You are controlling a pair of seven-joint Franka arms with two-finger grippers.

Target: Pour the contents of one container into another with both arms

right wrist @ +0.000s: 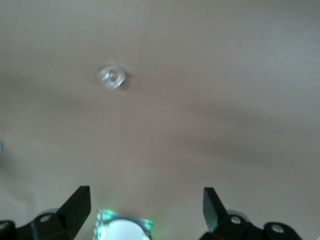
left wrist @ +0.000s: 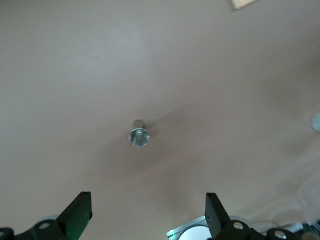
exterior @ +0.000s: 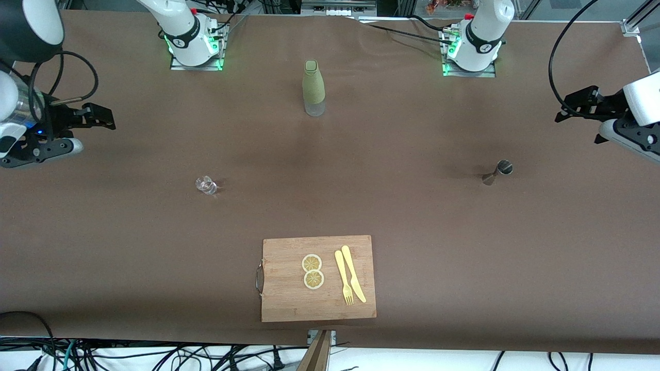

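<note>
Both tools spread, empty, up over desk edges. Left tool [exterior: 562, 114] nearest jigger [exterior: 498, 171], mid-right of frame; right tool [exterior: 105, 117] nearest glass [exterior: 206, 185], mid-left.

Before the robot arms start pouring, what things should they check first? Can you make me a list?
1. Left gripper empty, fingers open, up over the table's left-arm end: ok.
2. Right gripper empty, fingers open, up over the right-arm end: ok.
3. Metal cup standing upright on the brown table, nothing touching it: ok.
4. Small clear glass free to grab, nothing beside it: ok.
5. Green bottle upright between the two bases: ok; whether there is anything in it to pour: cannot tell.
6. Cutting board with lemon slices, fork and knife, nearer the front camera, away from both cups: ok.
</note>
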